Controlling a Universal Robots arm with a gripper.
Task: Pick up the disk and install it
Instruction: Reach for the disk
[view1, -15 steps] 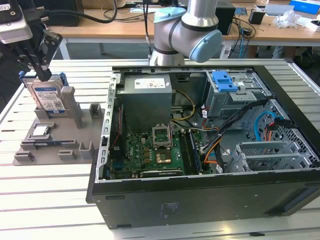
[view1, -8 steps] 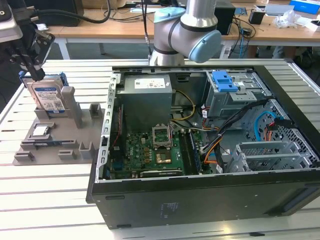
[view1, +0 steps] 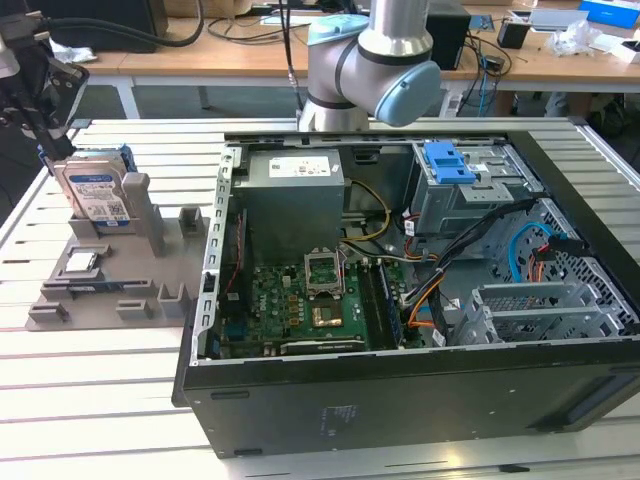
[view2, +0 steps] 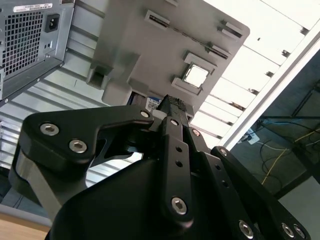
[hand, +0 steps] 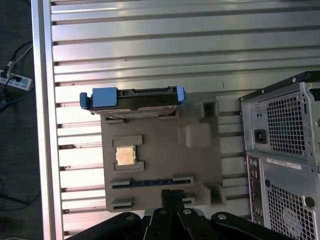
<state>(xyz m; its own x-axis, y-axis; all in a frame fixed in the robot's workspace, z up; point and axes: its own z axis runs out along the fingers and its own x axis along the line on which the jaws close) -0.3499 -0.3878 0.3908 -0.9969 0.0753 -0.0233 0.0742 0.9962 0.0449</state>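
disk (hand: 132, 97) stands upright in gray holder (hand: 165, 165), closed fingers (hand: 166, 202) nearby.

No print could be read anywhere I looked. In the exterior view the disk (view1: 95, 195), standing at about nine o'clock from the computer case (view1: 400, 400), carried a white label with a blue band and barcode blocks, the lettering too small to make out. The power supply (view1: 295, 190) bore a white label, also illegible. In both wrist views the case's back panel showed a white sticker (view2: 32, 7) (hand: 284, 162), equally unreadable.
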